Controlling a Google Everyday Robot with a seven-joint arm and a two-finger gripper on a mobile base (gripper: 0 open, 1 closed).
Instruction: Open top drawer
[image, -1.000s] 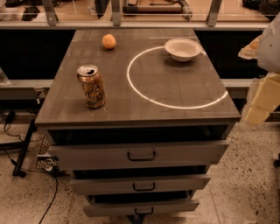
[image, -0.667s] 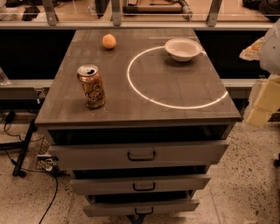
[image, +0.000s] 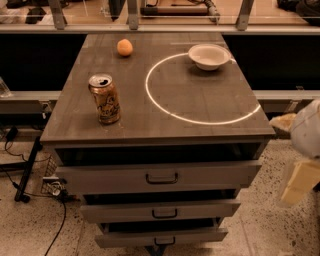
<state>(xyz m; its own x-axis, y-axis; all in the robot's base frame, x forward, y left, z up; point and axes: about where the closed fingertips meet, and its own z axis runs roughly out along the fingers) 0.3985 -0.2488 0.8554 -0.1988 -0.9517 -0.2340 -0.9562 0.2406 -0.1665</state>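
Observation:
The top drawer (image: 100, 177) is the widest grey front, right under the grey tabletop, with a small dark bail handle (image: 161, 178) at its centre. A dark gap shows above its front edge. Two narrower grey drawers sit below it, the middle (image: 115, 211) and the bottom (image: 125, 237), each with a similar handle. My gripper (image: 300, 180) shows as white and cream parts at the right edge of the view. It is to the right of the cabinet a little above the height of the tabletop and apart from the handle.
On the tabletop (image: 200, 100) stand a gold drink can (image: 105, 98) at the front left, an orange fruit (image: 125, 47) at the back, and a white bowl (image: 209, 56) at the back right. A bright ring of light (image: 150, 95) lies on the top. Cables (image: 30, 180) lie on the floor at the left.
My arm at the right edge has come down to a little above the height of the tabletop. The drawers and the things on the tabletop have not moved.

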